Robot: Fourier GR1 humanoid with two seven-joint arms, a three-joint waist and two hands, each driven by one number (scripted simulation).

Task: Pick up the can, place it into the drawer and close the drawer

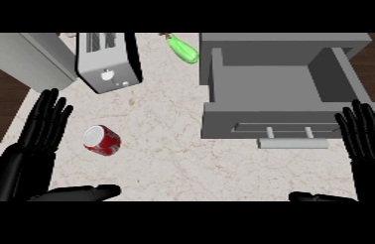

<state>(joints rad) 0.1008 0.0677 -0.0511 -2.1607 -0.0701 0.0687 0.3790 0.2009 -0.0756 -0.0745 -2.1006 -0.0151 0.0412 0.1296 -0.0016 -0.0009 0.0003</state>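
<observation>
Red can stands upright on the counter; drawer stands open. Left hand beside the can, fingers straight and spread; right hand likewise, holding nothing.

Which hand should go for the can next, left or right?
Left. The can sits on the counter right beside the open left hand, nothing between them. The right hand is far across, by the front corner of the open drawer.
</observation>
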